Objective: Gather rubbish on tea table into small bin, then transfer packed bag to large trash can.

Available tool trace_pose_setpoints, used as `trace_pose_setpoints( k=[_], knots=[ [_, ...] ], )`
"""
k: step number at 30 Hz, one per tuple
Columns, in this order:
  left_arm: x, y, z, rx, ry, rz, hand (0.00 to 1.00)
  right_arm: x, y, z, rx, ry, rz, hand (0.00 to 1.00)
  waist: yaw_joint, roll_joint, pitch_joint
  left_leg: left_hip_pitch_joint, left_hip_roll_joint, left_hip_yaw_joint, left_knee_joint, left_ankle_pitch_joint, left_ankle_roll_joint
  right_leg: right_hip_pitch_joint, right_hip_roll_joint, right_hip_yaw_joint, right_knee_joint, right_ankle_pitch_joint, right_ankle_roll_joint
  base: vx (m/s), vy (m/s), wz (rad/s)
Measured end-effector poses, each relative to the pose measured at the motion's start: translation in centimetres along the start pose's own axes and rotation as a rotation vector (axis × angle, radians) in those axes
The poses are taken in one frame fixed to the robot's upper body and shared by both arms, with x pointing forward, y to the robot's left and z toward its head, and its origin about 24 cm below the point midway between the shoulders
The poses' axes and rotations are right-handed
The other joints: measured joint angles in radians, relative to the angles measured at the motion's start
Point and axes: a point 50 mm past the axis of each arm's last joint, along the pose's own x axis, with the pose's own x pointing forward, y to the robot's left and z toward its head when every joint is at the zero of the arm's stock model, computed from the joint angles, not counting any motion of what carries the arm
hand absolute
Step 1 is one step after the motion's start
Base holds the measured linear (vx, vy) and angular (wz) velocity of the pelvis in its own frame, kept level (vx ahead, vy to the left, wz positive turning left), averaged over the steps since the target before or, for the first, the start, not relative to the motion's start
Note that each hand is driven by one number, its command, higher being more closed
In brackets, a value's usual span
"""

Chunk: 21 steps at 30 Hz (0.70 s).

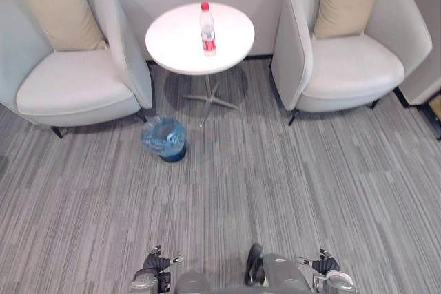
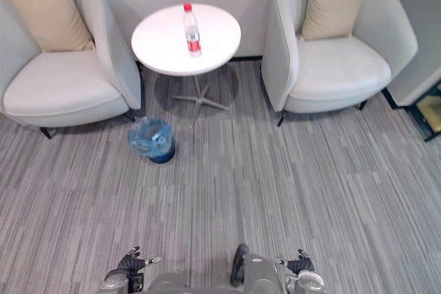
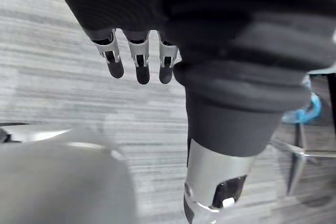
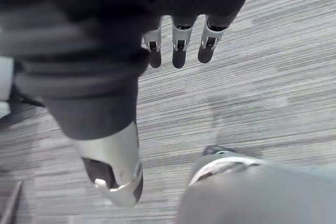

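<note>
One plastic bottle (image 1: pixel 207 29), judged to be the rubbish, is stood upright on the round white table (image 1: pixel 172 49), well apart from both robot hands. The small bin (image 1: pixel 172 153), lined with a blue bag (image 1: pixel 158 132), is set on the carpet (image 1: pixel 289 177) beside the table, presumably for short transfer. The left robot hand (image 3: pixel 142 65) and right robot hand (image 4: pixel 178 53) are held low, released and empty. The bin's contents cannot be made out.

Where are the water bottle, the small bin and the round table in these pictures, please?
water bottle (image 1: pixel 207 27), left eye view, on its body above the label.
small bin (image 1: pixel 172 154), left eye view, on its dark outer wall.
round table (image 1: pixel 172 36), left eye view, on its bare white top.
</note>
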Motion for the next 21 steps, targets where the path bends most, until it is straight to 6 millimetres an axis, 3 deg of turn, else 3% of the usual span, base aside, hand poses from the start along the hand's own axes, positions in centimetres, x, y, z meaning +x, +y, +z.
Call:
trace_pose_setpoints(
  k=[1,3,6,8,9,11,13,15,17,19,21],
  knots=[
    [0.0,0.4,0.6,-0.003,-0.026,0.012,0.0,0.0,0.5,0.6,0.017,-0.023,0.01,0.0,0.011,-0.015,0.003,-0.065,0.003,0.026,0.02,-0.01,0.017,0.047,0.002,0.006,-0.026,-0.013,0.002,0.29,-0.093,-0.11],
    [0.1,0.0,1.5,-0.01,-0.062,0.006,0.0,0.1,0.6,1.4,0.036,-0.049,0.01,0.0,0.032,-0.018,0.004,-0.141,0.004,0.083,-0.065,-0.028,0.047,0.093,0.001,0.016,-0.067,-0.017,0.012,0.28,-0.044,-0.16],
    [0.2,-0.4,1.9,-0.022,-0.072,-0.002,0.0,0.2,0.5,2.3,0.051,-0.069,-0.009,0.0,0.047,-0.019,0.006,-0.173,-0.056,0.142,-0.446,-0.022,0.054,0.163,-0.019,0.027,-0.118,-0.032,0.049,0.35,0.091,-0.05],
    [0.1,-0.6,1.6,-0.026,-0.061,-0.006,0.0,0.3,0.3,2.0,0.051,-0.059,-0.016,0.0,0.048,-0.013,0.004,-0.146,-0.104,0.141,-0.708,0.056,0.044,0.197,-0.033,0.033,-0.131,-0.056,0.086,0.4,0.193,-0.09],
    [0.0,-0.6,0.9,-0.029,-0.04,-0.004,0.0,0.2,0.5,1.6,0.051,-0.041,-0.011,0.0,0.055,-0.013,-0.002,-0.1,-0.138,0.143,-0.779,0.189,0.107,0.219,-0.048,0.064,-0.135,-0.081,0.122,0.4,0.215,-0.19],
    [0.2,0.0,1.2,-0.014,-0.044,0.007,0.0,0.2,0.9,1.1,0.05,-0.021,0.0,0.0,0.059,-0.058,-0.014,-0.108,-0.185,0.154,-0.749,0.143,0.139,0.229,-0.101,0.083,-0.143,-0.095,0.145,0.45,0.207,-0.01],
    [0.2,0.3,1.2,-0.009,-0.038,0.013,0.0,0.2,0.4,0.9,0.044,-0.013,-0.012,0.0,0.071,-0.067,-0.015,-0.115,-0.199,0.171,-0.665,0.067,0.156,0.229,-0.128,0.112,-0.102,-0.109,0.167,0.43,0.194,-0.09],
    [0.2,0.4,0.5,-0.006,-0.01,0.013,0.0,0.3,0.2,1.1,0.036,-0.018,-0.015,0.0,0.074,-0.063,-0.018,-0.075,-0.209,0.189,-0.645,-0.002,0.163,0.171,-0.161,0.171,0.085,-0.12,0.186,0.35,0.176,-0.28],
    [0.0,0.4,-0.2,0.039,0.007,0.0,0.0,0.2,0.7,1.0,0.013,-0.018,0.003,0.0,0.06,-0.069,-0.021,0.006,-0.238,0.195,-0.665,-0.058,0.173,0.014,-0.217,0.225,0.49,-0.063,0.291,0.36,0.144,-0.02],
    [0.0,0.3,-0.3,0.053,0.012,-0.005,0.0,0.1,0.5,0.3,0.012,0.002,0.001,0.0,0.054,-0.069,-0.021,0.075,-0.251,0.194,-0.675,-0.08,0.183,-0.066,-0.237,0.234,0.666,-0.085,0.269,0.43,0.072,0.23],
    [-0.1,0.1,-0.5,0.049,0.018,-0.011,0.0,0.1,0.7,0.3,0.002,0.001,0.018,0.0,0.041,-0.059,-0.018,0.18,-0.254,0.176,-0.74,-0.086,0.188,-0.156,-0.238,0.173,0.697,-0.125,0.202,0.41,0.006,0.23]
  ],
)
